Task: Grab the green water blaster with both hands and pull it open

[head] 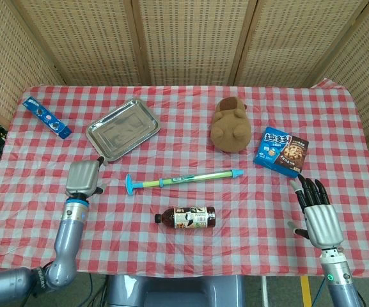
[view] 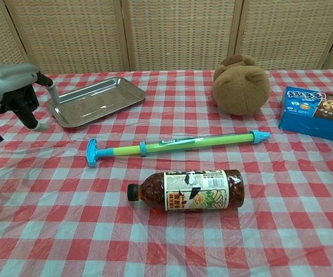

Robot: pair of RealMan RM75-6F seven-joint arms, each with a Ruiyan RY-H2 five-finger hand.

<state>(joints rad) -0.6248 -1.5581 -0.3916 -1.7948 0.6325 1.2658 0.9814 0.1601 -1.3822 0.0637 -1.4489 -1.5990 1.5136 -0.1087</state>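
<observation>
The green water blaster (head: 183,179) lies flat across the middle of the checked tablecloth (head: 190,249), its blue T-handle (head: 130,185) pointing left and its blue nozzle (head: 237,172) pointing right, and neither of your hands is on it. Your left hand (head: 84,177) hangs over the cloth just left of that handle, back of the hand facing up; in the chest view it sits at the left edge with its dark fingers (view: 17,103) hanging down and apart, nothing in them. Your right hand (head: 318,214) is well off to the right, near the front edge, fingers spread wide and pointing away from you, holding nothing.

Just in front of the blaster, a brown tea bottle (head: 185,217) lies on its side, cap to the left. Behind the blaster on the right sits a brown plush toy (head: 231,125), and right of that a blue cookie box (head: 281,152), just beyond your right hand's fingertips. On the far left side you have a steel tray (head: 122,129), its near corner close to your left hand, and farther left a slim blue box (head: 46,117) by the cloth's edge. Woven screens (head: 190,38) close off the back.
</observation>
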